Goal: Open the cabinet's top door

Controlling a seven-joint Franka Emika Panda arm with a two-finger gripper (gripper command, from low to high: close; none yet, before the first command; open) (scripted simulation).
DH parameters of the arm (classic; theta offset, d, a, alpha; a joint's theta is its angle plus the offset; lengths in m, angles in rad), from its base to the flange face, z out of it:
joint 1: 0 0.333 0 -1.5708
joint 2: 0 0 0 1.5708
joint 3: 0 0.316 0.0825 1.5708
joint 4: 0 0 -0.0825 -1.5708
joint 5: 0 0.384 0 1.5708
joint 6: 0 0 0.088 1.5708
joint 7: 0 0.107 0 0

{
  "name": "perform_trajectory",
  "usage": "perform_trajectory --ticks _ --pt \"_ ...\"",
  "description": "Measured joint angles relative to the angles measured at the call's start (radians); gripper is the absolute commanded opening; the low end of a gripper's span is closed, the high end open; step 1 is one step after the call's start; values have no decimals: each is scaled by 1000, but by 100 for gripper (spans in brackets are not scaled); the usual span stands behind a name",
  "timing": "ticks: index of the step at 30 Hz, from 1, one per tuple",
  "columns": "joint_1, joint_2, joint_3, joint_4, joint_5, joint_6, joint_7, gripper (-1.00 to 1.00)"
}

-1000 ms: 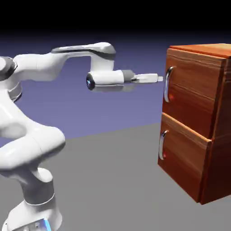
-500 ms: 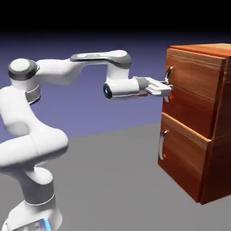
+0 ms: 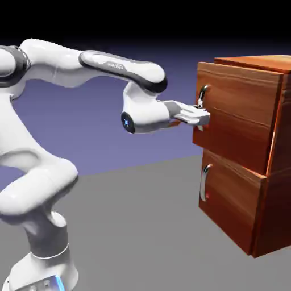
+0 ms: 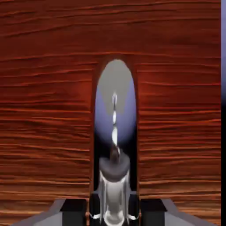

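The reddish-brown wood-grain cabinet [image 3: 274, 170] stands at the exterior view's right. Its top door [image 3: 238, 119] juts out a little past the lower panel [image 3: 233, 199]. My gripper [image 3: 203, 116] reaches in from the left and is shut on the top door's curved silver handle [image 3: 202, 93]. In the hand view the handle [image 4: 114, 110] runs up the middle, large and shiny, between my gripper [image 4: 114, 214] at the bottom edge, and the top door's wood [image 4: 44, 110] fills the rest.
The lower panel has its own silver handle [image 3: 204, 182], below my hand and apart from it. The grey floor [image 3: 136, 227] stretches between the robot's base and the cabinet. A strip of blue backdrop [image 4: 223, 53] shows at the hand view's right edge.
My gripper moved up to the top handle and went from open to shut on it. The arm then drew back to the left, and the top door came out a little.
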Motion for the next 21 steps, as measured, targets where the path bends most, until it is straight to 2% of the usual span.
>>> perform_trajectory --ticks 15,21 --pt "543 119 -524 -33 4 27 -277 -100" --pt "673 53 -677 -114 -213 -11 -143 -100"
